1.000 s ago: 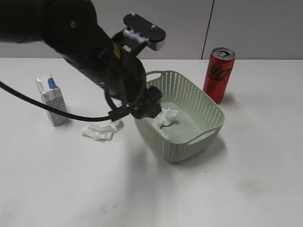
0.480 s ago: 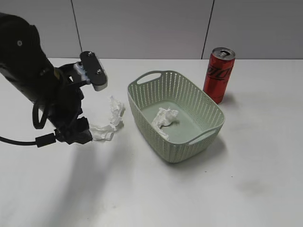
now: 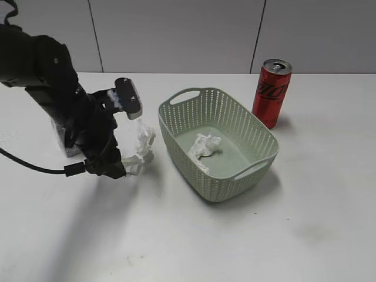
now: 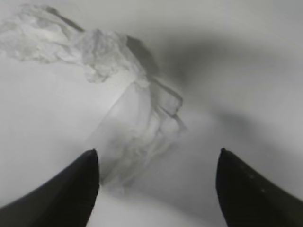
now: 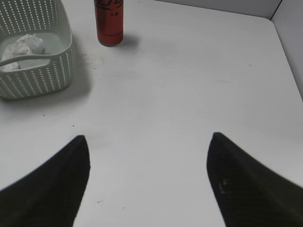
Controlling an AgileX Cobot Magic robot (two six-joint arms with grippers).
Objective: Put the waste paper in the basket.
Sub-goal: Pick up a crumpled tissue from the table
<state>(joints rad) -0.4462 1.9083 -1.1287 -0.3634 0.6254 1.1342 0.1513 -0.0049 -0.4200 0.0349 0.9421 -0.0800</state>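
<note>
A white table (image 3: 282, 235) carries a pale green basket (image 3: 258, 132) with perforated walls and loop handles, seen at a slant from above. One crumpled scrap of waste paper (image 3: 204, 147) lies on the basket floor; the right wrist view shows it there too (image 5: 19, 47), behind the near handle. A second scrap of waste paper on the table (image 3: 141, 150) lies just left of the basket, outside it. The black left arm bends down over this scrap, and its left pincer (image 3: 114, 167) sits low at the scrap's left end. In the left wrist view the left pincer (image 4: 156, 163) is released, its two dark fingertips (image 4: 75, 184) spread wide with the thin, twisted tissue (image 4: 128, 118) between and ahead of them; whether they touch it cannot be told. A red soda can (image 3: 271, 93) stands upright just behind the basket's right corner. A small grey-speckled pack (image 3: 63, 141) is mostly hidden behind the left arm. The right pincer (image 5: 147, 156) is also released, its fingers wide apart above bare table, well away from the basket.
</note>
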